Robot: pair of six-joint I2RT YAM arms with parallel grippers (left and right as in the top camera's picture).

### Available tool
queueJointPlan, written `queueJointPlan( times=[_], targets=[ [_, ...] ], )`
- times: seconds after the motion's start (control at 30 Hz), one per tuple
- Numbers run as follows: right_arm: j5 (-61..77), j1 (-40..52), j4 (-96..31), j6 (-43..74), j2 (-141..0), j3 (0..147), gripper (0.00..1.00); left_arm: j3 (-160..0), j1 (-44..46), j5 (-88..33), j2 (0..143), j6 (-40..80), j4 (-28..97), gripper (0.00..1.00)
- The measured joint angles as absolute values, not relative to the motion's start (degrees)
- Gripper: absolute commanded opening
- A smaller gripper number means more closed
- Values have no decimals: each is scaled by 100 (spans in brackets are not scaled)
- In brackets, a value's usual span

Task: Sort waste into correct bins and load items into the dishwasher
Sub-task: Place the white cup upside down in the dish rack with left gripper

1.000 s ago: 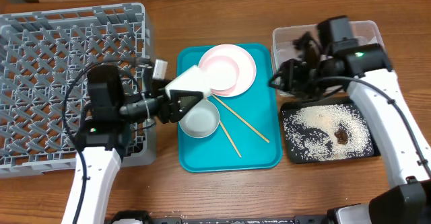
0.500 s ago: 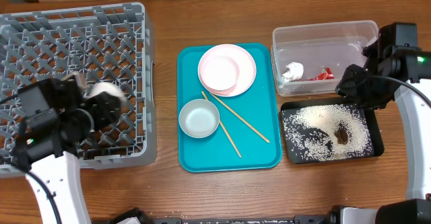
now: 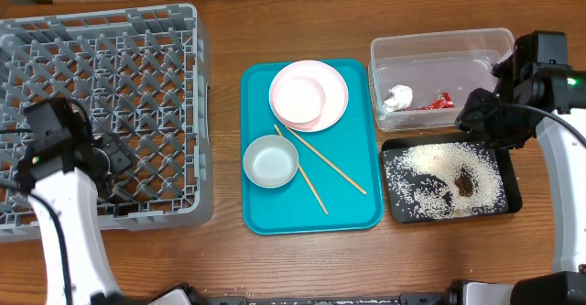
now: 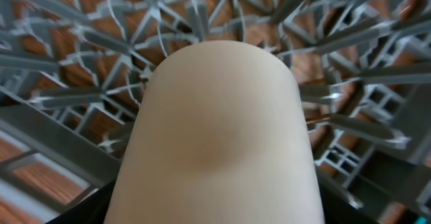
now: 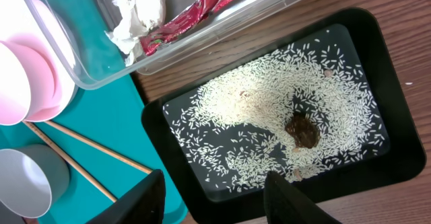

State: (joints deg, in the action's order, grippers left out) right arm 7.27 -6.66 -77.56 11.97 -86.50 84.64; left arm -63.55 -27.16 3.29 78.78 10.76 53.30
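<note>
My left gripper (image 3: 116, 162) is shut on the small white cup (image 4: 219, 136) and holds it low over the front middle of the grey dish rack (image 3: 110, 49). The arm hides the cup from overhead. My right gripper (image 5: 215, 204) is open and empty above the black tray (image 3: 396, 204), which holds rice (image 3: 430, 172) and a brown bit (image 3: 465, 185). The clear tub (image 3: 439, 38) holds the napkin (image 3: 398, 97) and the red wrapper (image 3: 438, 102). The white plate (image 3: 336, 90) carries the pink bowl (image 3: 300, 99). The grey bowl (image 3: 271, 161) and chopsticks (image 3: 330, 166) lie beside it.
The plate, bowls and chopsticks sit on a flat teal tray (image 3: 357, 209) between the rack and the bins. The black tray lies right in front of the tub. Bare wooden table runs along the front edge.
My left arm swung from the teal tray across to the rack's front middle with the cup. My right arm pulled back from over the tub to the right, then stayed still.
</note>
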Motion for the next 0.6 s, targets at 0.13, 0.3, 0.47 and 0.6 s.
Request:
queueJointPlan(
  times=[0.13,0.3,0.47,0.6],
  targets=[
    [731,-666,-7758,1197,-8650,8464,49,-6355,-2716,303,8372,1076,5317,67],
    [749,-666,-7789,1194,-8650,8464,49,-6348,-2716,222,8654,1111,5269,100],
    [751,-666,-7811,1197,-8650,8464,49,-6462,-2716,123,8654,1144,5463,100],
    [749,-666,-7824,1194,-8650,8464,49,-6958,-2705,-246,8654,1142,5828,100]
  ],
)
